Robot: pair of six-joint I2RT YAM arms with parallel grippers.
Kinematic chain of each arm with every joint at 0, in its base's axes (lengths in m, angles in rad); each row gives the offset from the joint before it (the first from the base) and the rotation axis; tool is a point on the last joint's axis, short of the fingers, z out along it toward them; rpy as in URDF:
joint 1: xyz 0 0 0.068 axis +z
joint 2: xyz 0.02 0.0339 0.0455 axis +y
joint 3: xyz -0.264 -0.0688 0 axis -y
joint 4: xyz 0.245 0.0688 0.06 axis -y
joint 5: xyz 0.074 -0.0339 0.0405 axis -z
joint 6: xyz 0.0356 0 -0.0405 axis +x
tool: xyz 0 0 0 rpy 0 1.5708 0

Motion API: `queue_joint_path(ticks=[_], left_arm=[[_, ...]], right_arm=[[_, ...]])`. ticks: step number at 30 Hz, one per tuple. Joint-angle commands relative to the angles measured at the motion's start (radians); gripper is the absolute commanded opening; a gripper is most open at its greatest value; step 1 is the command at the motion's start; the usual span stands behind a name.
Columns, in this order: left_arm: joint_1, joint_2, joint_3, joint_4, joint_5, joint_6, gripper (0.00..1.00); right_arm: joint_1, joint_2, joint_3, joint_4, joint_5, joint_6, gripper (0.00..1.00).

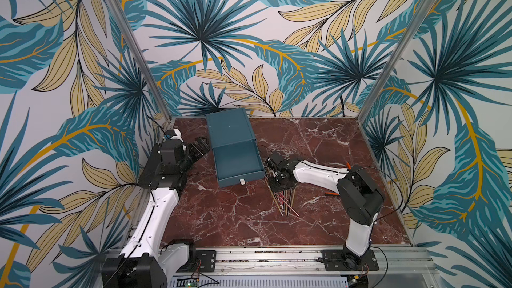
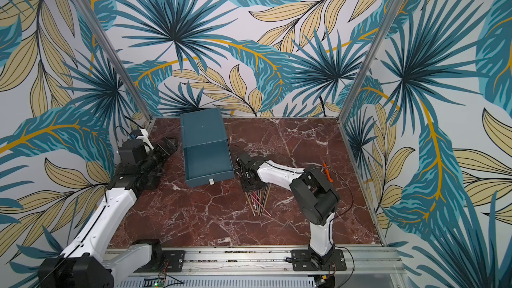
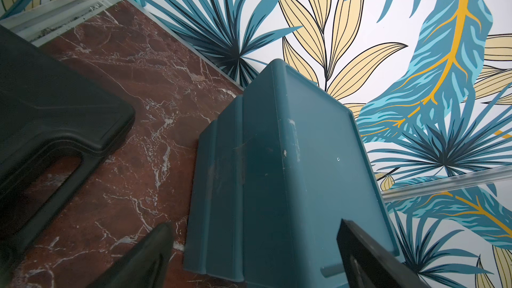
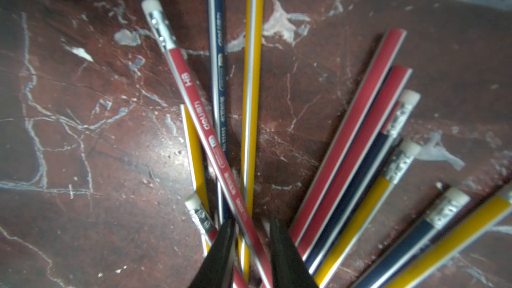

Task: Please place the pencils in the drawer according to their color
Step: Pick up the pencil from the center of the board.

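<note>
Plainly, the red pencil [image 4: 192,101] lay atop the pencils [image 1: 282,202] heaped on the marble table [image 1: 221,217] just beside the open drawer [image 1: 235,159], its long axis running out between the jaws of my right gripper [image 4: 252,224], eraser end away. They stood narrow round it; whether pinching, I couldn't tell. I judged it best to close squarely on it alone. My left gripper [image 3: 253,224] gaped wide.

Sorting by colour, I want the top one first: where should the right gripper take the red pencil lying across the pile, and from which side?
Probably the red pencil near its metal band, from straight above, jaws across its width. It lies topmost over a blue pencil and a yellow pencil, and there stands clear of both. The right gripper now straddles their crossing.
</note>
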Motion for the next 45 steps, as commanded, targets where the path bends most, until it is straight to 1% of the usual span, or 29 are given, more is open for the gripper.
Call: queue_joint_path(ticks=[1,7,14,16,34,37,40,45], left_arm=[[0.016,-0.011,-0.017,0.002,0.010,0.006,0.98],[0.016,-0.012,-0.015,0.002,0.016,0.002,0.98],[0.017,-0.012,-0.013,0.004,0.021,-0.001,0.98],[0.018,-0.013,-0.012,0.004,0.020,0.000,0.98],[0.017,-0.015,-0.011,0.010,0.023,-0.003,0.99],[0.018,-0.015,-0.012,0.012,0.024,-0.007,0.99],[0.017,-0.015,-0.014,0.011,0.026,-0.008,0.99],[0.017,-0.021,-0.009,0.003,0.029,-0.004,0.99]], right_arm=[[-0.003,0.032,-0.029,0.003,0.025,0.016,0.26],[-0.007,0.039,-0.031,0.012,0.035,0.000,0.20],[-0.008,0.024,-0.031,0.015,0.035,-0.023,0.09],[-0.008,0.006,-0.029,0.010,0.035,-0.029,0.07],[-0.009,-0.251,-0.034,-0.100,0.104,-0.038,0.06],[-0.008,-0.233,-0.041,-0.099,0.087,-0.033,0.05],[-0.008,-0.175,-0.038,-0.092,0.077,-0.032,0.03],[-0.009,-0.089,-0.020,-0.068,0.062,-0.031,0.02]])
